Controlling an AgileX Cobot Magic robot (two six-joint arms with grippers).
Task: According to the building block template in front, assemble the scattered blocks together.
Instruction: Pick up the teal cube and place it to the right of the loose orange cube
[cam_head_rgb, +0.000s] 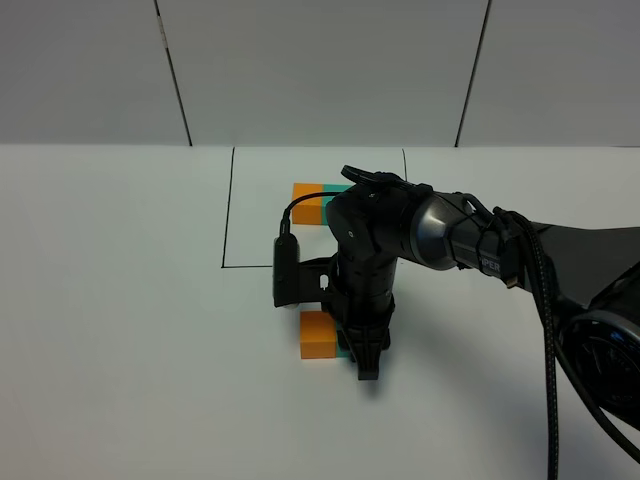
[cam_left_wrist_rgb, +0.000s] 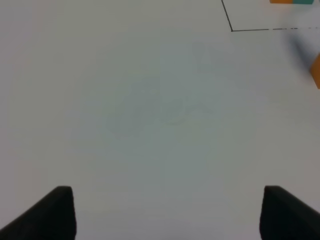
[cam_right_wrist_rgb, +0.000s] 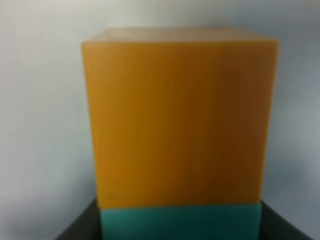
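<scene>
The orange cube (cam_head_rgb: 318, 334) sits on the white table in front of the outlined square. The teal cube (cam_head_rgb: 343, 352) touches its right side and is mostly hidden under my right gripper (cam_head_rgb: 358, 352). In the right wrist view the teal cube (cam_right_wrist_rgb: 180, 222) sits between the two dark fingers, pressed against the orange cube (cam_right_wrist_rgb: 180, 120). The template (cam_head_rgb: 308, 200), orange left and teal right, lies inside the square, partly hidden behind the right arm. My left gripper (cam_left_wrist_rgb: 167, 212) is open and empty over bare table; it does not show in the high view.
A thin black outlined square (cam_head_rgb: 228, 215) marks the template's area on the white table (cam_head_rgb: 120, 300). In the left wrist view its corner (cam_left_wrist_rgb: 231, 30), the template's edge (cam_left_wrist_rgb: 292, 1) and the orange cube (cam_left_wrist_rgb: 316, 70) show far off. A black cable (cam_head_rgb: 548, 330) runs along the right arm.
</scene>
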